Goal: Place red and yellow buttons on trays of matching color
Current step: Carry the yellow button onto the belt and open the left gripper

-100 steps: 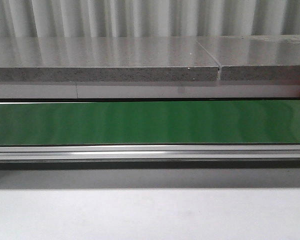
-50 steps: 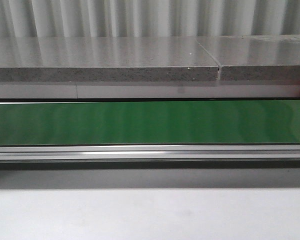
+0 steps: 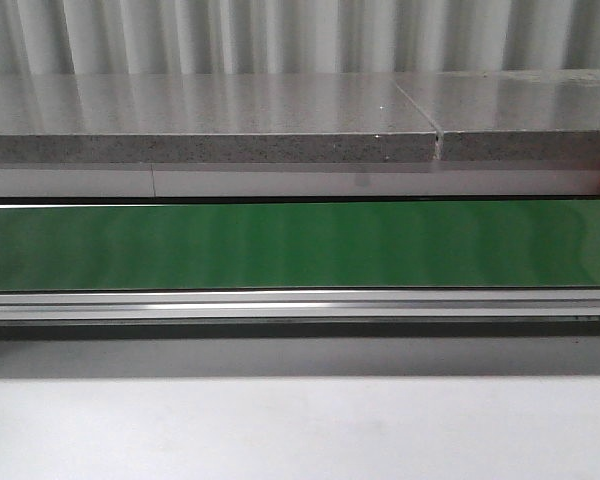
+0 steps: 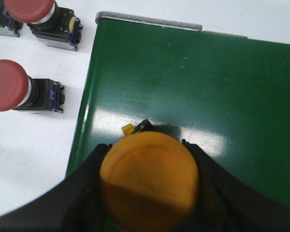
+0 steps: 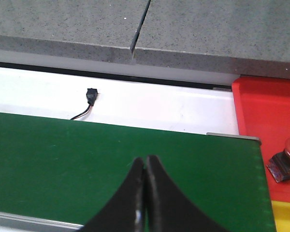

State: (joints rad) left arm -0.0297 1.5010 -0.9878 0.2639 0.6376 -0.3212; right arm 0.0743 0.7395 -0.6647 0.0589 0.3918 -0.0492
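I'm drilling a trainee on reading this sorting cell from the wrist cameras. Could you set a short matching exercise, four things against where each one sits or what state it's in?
Things:
1. yellow button
2. left pincer
3. right pincer
4. red button by the right arm

States or places:
A. lying on the red tray
B. shut, holding nothing, above the green belt
C. held between two black fingers, over the belt's edge
D. shut on a button

Pairs: 1-C, 2-D, 3-B, 4-A
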